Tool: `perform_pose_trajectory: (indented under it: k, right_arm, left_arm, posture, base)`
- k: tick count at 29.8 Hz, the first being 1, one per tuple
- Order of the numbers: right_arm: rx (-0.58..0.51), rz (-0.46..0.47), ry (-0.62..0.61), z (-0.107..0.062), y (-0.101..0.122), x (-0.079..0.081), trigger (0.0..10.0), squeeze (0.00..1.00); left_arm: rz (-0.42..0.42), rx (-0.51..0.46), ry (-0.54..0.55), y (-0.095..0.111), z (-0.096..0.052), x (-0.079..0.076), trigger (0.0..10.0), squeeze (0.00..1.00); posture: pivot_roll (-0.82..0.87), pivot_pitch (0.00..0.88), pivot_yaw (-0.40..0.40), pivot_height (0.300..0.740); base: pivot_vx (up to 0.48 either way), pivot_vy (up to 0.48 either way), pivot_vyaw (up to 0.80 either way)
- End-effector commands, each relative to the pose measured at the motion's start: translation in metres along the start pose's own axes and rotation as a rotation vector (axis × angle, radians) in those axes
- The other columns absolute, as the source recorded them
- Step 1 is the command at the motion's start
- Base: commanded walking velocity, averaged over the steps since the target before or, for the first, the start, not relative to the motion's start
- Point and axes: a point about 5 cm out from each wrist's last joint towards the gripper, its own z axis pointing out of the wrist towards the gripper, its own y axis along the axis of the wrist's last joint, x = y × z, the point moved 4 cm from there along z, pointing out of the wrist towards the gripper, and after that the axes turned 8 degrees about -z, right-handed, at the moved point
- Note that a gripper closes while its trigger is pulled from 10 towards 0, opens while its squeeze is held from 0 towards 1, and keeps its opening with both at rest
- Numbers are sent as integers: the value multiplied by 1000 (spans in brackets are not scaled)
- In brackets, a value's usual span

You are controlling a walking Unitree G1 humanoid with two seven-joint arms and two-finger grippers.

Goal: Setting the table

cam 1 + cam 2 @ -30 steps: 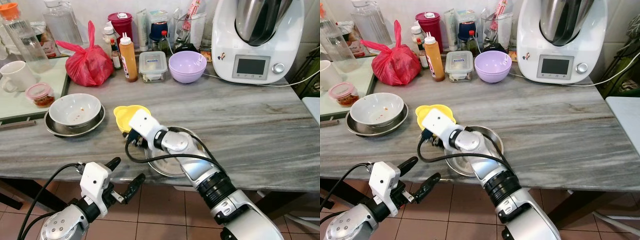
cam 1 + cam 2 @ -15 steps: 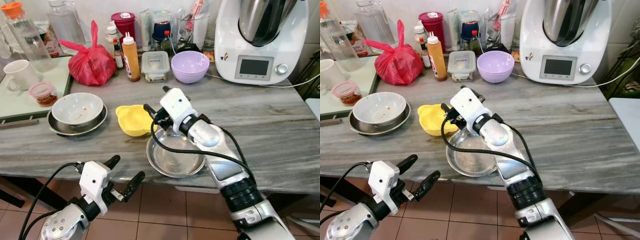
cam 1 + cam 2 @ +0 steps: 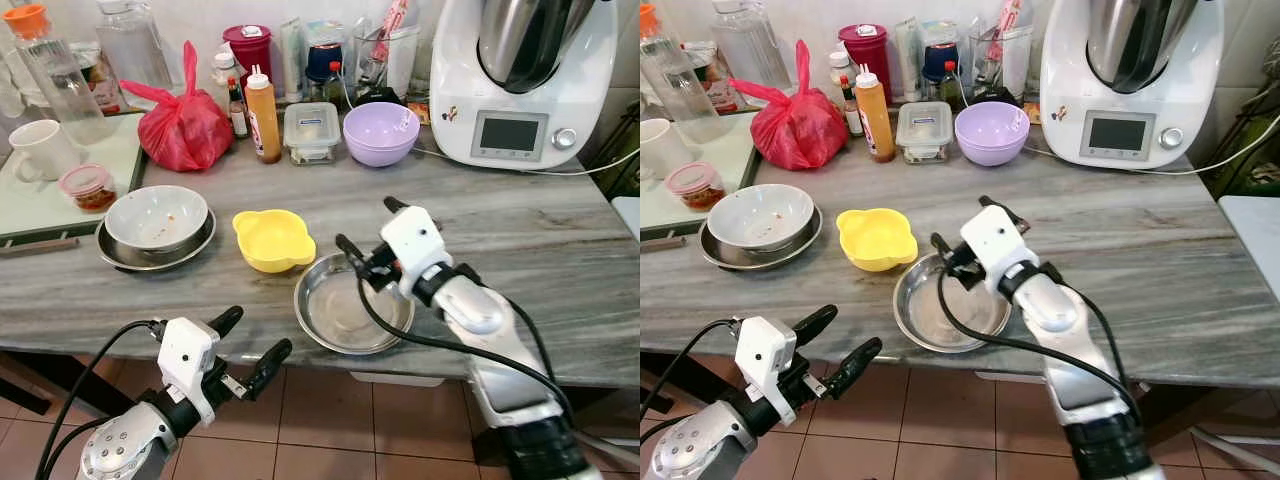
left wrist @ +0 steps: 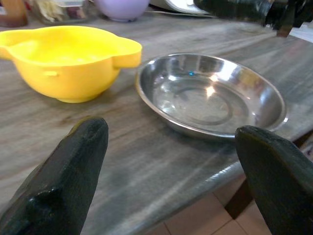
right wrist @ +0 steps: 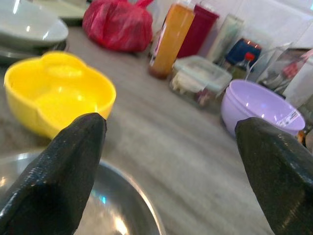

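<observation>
A grey marbled counter (image 3: 560, 290) is seen from above. A shallow steel dish (image 3: 350, 318) is set near its front edge, and a yellow bowl with ear handles (image 3: 272, 238) is placed just beside it, at about ten o'clock from the dish and not quite touching it. The right gripper (image 3: 372, 238) is held over the dish's rim at roughly one o'clock, its two black fingers spread apart with nothing between them. The left gripper (image 3: 252, 344) is held at the counter's front edge, just above the counter top, at about eight to nine o'clock from the dish; its fingers are likewise parted and empty.

At nine o'clock from the yellow bowl a white bowl (image 3: 156, 215) is nested in a steel plate (image 3: 110, 252). Along the back of the counter a red plastic bag (image 3: 182, 125), an orange squeeze bottle (image 3: 262, 115), a clear lidded container (image 3: 311, 131) and a lilac bowl (image 3: 380, 132) are lined up; a small sticker can be made out on the lilac bowl's rim, but its print is too small to be read. A white kitchen machine (image 3: 520, 85) with a grey screen is placed at twelve to one o'clock from the dish. No brand name can be read on it.
</observation>
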Motion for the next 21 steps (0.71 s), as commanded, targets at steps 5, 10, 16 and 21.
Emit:
perform_pose_trajectory:
  k: [5,10,16,21]
  right_arm:
    - [75,17,88,-9,-10,9,10000,1000]
    - [105,37,151,-7,-15,24,10000,1000]
    - [136,121,222,-6,-16,40,10000,1000]
    - [201,162,260,-3,-25,48,10000,1000]
  left_arm:
    - [5,9,-39,4,1,-3,10000,0]
    - [11,14,-44,6,2,-4,10000,0]
    - [22,-7,-9,10,2,-1,10000,0]
    - [27,-40,29,18,3,5,10000,0]
  posture:
    - [-96,80,57,740]
    - [-89,79,53,740]
    - [-78,76,44,740]
    - [-72,76,38,740]
  base:
    - [0,0,0]
    - [0,0,0]
    - [0,0,0]
    - [0,0,0]
